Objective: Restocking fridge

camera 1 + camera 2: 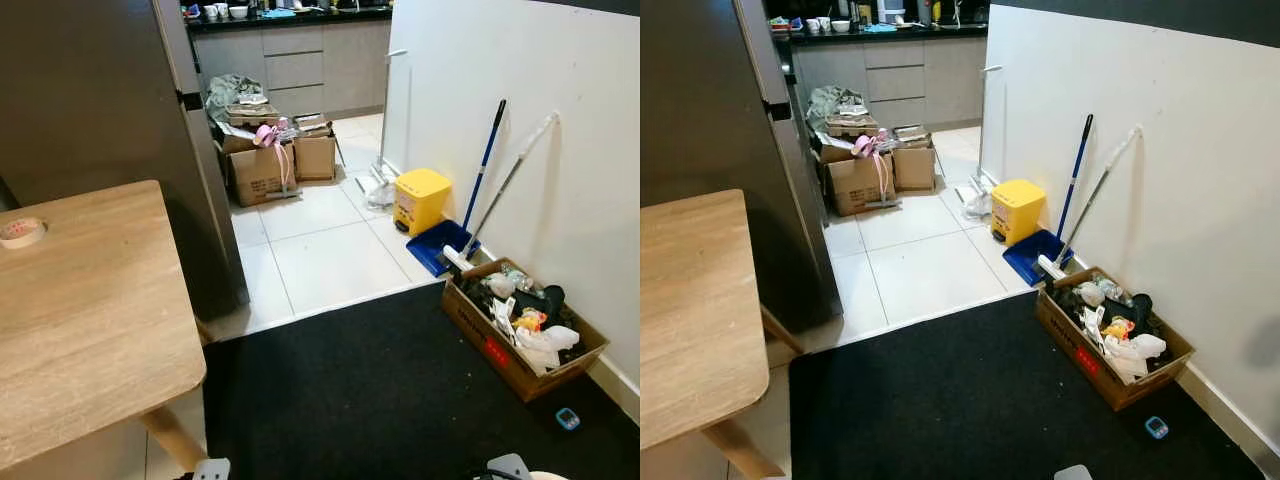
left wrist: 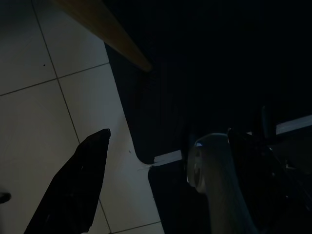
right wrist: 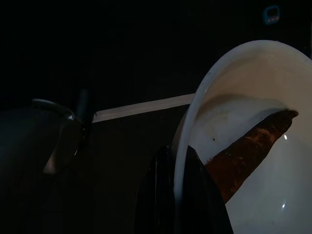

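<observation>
- Gripping a white bowl by its rim, the right gripper holds it low over the black carpet; something brown lies inside.
- Left gripper: fingers apart, nothing held.
- Tall dark fridge stands beyond the wooden table.

**Kitchen entrance layout**

A counter stands at left with a tape roll on it; the fridge rises behind. At right, a box sits against the wall, with a bin and dustpan beyond.
</observation>
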`<state>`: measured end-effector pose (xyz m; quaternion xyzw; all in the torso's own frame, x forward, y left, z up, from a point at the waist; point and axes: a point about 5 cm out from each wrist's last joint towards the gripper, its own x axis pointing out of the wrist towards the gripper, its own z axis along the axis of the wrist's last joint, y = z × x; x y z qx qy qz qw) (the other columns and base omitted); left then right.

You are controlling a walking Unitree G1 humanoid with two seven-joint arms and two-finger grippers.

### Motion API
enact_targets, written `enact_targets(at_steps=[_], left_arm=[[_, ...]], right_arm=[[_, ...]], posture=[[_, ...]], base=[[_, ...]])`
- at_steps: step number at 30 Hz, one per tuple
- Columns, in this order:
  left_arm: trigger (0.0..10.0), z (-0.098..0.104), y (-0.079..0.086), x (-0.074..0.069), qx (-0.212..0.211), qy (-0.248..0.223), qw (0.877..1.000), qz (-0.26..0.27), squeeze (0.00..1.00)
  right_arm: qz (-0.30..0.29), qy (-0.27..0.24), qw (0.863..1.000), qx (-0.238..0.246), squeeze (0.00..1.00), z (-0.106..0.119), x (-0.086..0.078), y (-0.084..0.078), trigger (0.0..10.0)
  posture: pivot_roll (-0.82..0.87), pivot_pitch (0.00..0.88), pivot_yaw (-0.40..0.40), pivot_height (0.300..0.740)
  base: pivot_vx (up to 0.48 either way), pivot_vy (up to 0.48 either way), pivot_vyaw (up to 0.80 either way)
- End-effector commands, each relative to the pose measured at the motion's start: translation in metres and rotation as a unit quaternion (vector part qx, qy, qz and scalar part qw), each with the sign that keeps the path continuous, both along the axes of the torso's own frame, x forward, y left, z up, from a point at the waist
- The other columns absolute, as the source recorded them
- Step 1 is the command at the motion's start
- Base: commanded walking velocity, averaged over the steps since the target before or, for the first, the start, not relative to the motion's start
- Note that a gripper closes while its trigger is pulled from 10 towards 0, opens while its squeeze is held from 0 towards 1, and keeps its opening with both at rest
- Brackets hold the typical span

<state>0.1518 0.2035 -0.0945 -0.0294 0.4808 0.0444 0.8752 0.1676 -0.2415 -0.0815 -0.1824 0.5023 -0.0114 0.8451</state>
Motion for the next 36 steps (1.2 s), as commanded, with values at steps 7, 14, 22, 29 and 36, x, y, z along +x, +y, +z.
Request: enact_targets(at_steps=[7, 14, 22, 29, 36], left_arm=[[10.0, -0.001, -0.003, -0.001, -0.002, 0.007, 1.000, -0.001, 0.00], [10.0, -0.001, 0.003, -0.003, -0.002, 0.008, 1.000, 0.011, 0.00], [10.0, 0.002, 0.026, -0.008, 0.020, 0.014, 1.000, 0.018, 0.00], [10.0, -0.001, 0.017, -0.010, 0.000, 0.015, 1.000, 0.013, 0.00], [10.0, -0.001, 0.013, -0.010, -0.013, 0.014, 1.000, 0.017, 0.00]], right_arm=[[0.003, -0.004, 1.000, -0.019, 0.00, 0.006, 0.004, -0.014, 10.0], [-0.010, 0.014, 1.000, -0.020, 0.00, 0.001, -0.010, -0.019, 10.0], [0.001, 0.024, 1.000, -0.006, 0.00, -0.006, -0.016, -0.004, 10.0], [-0.012, 0.019, 1.000, 0.000, 0.00, -0.006, -0.017, -0.002, 10.0], [-0.008, 0.017, 1.000, -0.005, 0.00, -0.005, -0.015, -0.004, 10.0]], posture=[[-0.07, 0.000, 0.027, 0.740], [-0.04, 0.000, 0.044, 0.740], [-0.04, 0.000, 0.047, 0.740], [-0.05, 0.000, 0.052, 0.740], [-0.06, 0.000, 0.044, 0.740]], base=[[0.000, 0.000, 0.00], [0.000, 0.000, 0.00], [0.000, 0.000, 0.00], [0.000, 0.000, 0.00], [0.000, -0.042, 0.00]])
